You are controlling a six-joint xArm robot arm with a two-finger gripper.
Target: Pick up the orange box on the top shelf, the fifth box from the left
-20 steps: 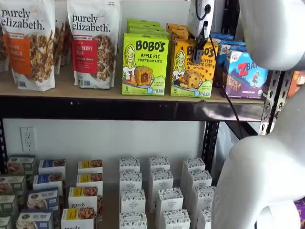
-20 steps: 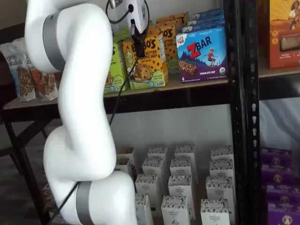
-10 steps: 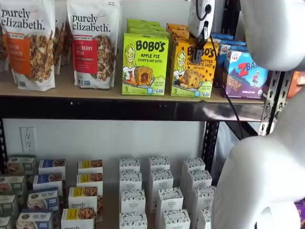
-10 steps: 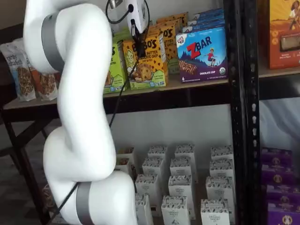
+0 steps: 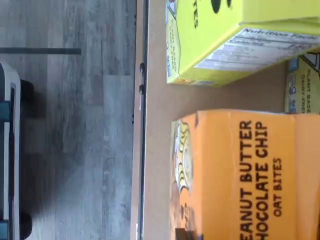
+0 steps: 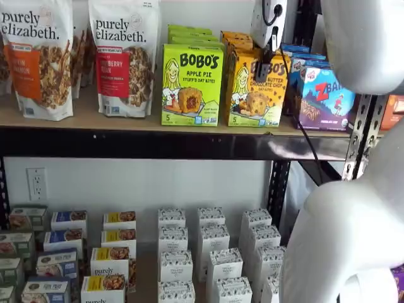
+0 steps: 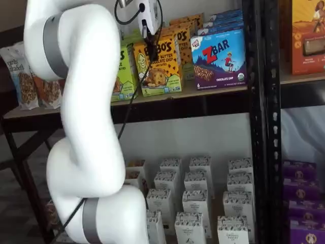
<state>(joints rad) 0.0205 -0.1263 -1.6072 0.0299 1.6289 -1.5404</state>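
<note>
Your orange box stands upright at the front edge of the top shelf, with the lime-green Apple Pie box just beside it on one side and the blue ZBar box on the other. In both shelf views the pincer hangs in front of the box's upper face, its dark fingers overlapping the print. You cannot tell whether the fingers are spread or pressed together. The wrist view looks down on the box's orange top panel.
</note>
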